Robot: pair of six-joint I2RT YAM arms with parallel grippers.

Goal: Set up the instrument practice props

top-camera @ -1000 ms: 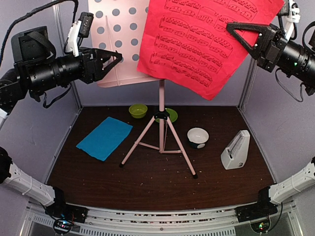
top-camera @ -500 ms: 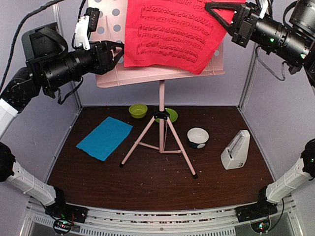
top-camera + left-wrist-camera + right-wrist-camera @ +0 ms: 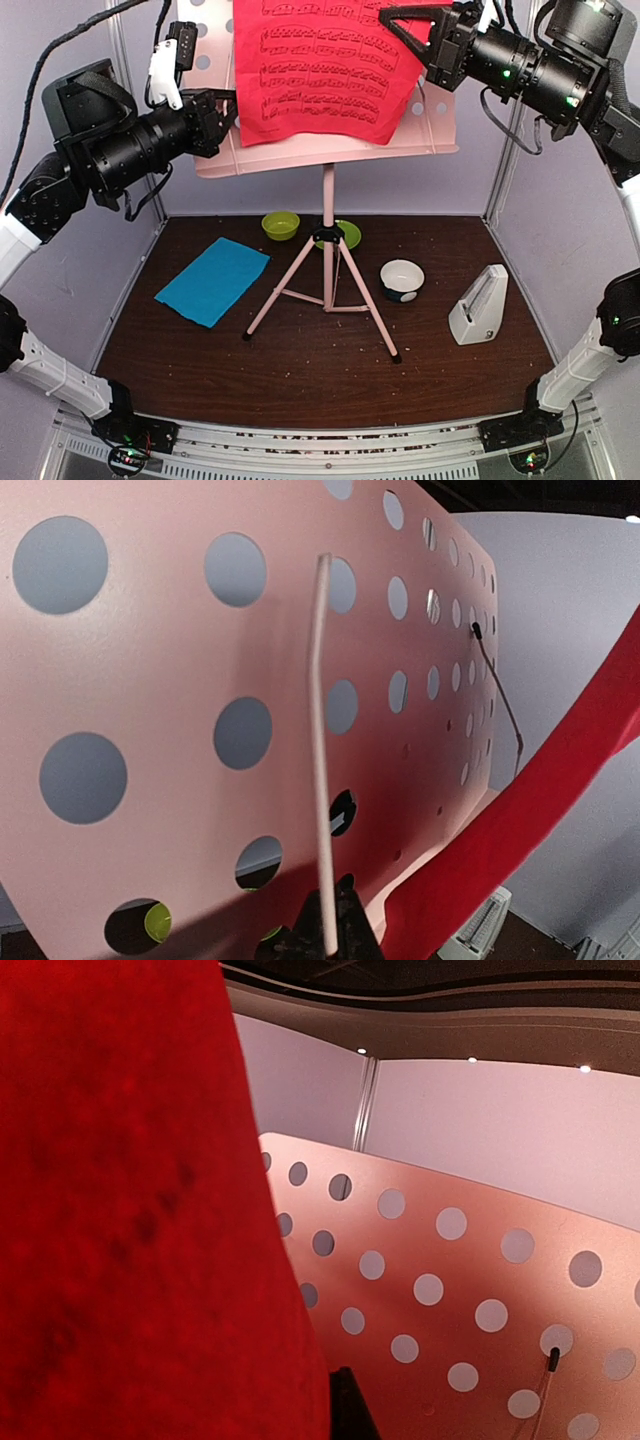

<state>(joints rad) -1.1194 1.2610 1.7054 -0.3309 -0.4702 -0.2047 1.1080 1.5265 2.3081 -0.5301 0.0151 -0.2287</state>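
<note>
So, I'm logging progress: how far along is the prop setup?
Done: music stand up on its tripod, metronome upright. In hand: right hand holds the red sheet in front of the desk, left hand at its edge. Left: blue cloth, flat on the table.

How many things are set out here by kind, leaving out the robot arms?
Music stand: 1
Music sheet: 1 (red sheet)
Blue cloth: 1
Metronome: 1
Bowls: 2 (green bowl, white bowl)
Green plate: 1
Total: 7
</note>
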